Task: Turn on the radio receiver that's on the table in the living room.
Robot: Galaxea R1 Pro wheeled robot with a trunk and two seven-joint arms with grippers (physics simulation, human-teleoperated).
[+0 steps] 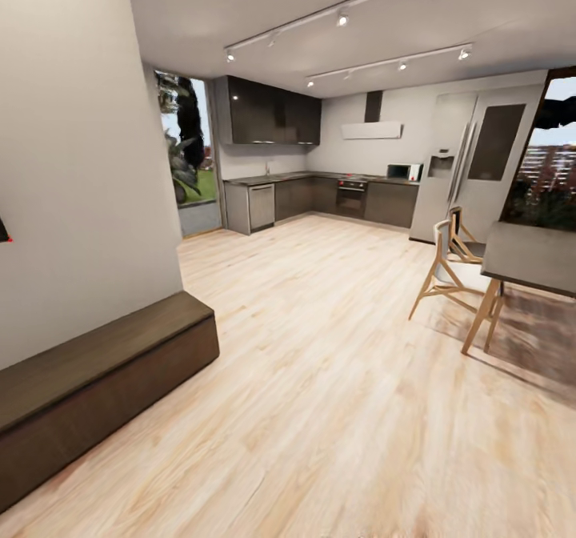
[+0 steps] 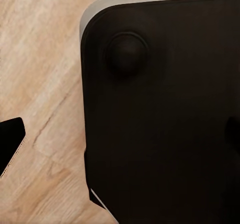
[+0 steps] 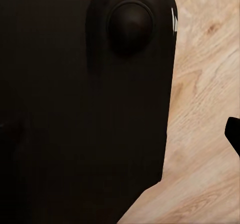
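Observation:
The red radio receiver and the glossy grey coffee table are out of view. The head view looks across light wood plank floor (image 1: 336, 378) toward a kitchen. In the left wrist view, my left gripper (image 2: 120, 144) hangs over my own black base (image 2: 165, 114); one dark fingertip (image 2: 10, 144) sits at the picture's edge, the other is a faint dark shape against the base, so the jaws stand wide apart. My right gripper (image 3: 120, 136) hangs the same way over the base (image 3: 80, 109), with one fingertip (image 3: 234, 134) at the edge. Nothing is held.
A long dark brown bench (image 1: 96, 378) runs along the off-white wall (image 1: 72, 162) at left. A dining table (image 1: 532, 258) with wooden chairs (image 1: 448, 270) stands at right. Dark kitchen cabinets (image 1: 320, 198) and a fridge (image 1: 472, 162) line the far wall. A tiny red sliver (image 1: 3, 234) shows at the left edge.

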